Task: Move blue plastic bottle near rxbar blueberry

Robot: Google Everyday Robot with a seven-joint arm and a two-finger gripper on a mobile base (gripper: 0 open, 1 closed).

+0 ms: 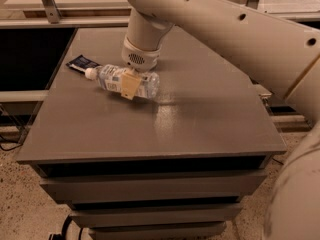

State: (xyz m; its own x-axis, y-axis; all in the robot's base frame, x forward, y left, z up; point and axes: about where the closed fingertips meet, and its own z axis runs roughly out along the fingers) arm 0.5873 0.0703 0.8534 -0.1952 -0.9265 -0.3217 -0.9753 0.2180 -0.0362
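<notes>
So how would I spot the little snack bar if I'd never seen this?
Look at the big grey table, far left corner. The robot's pincer grips a clear bottle lying there, and the bar lies flat just beyond the bottle's white cap. It's the only dark navy, flat wrapper, far smaller than the bottle.

Robotics lab or test bay: grey drawer cabinet (210, 134) on speckled floor (20, 204), cable (9, 145) at 8 o'clock, metal frame leg (47, 1) at 11 o'clock. Gripper (132, 80), at 11 o'clock, clasps the blue plastic bottle (111, 77).
</notes>
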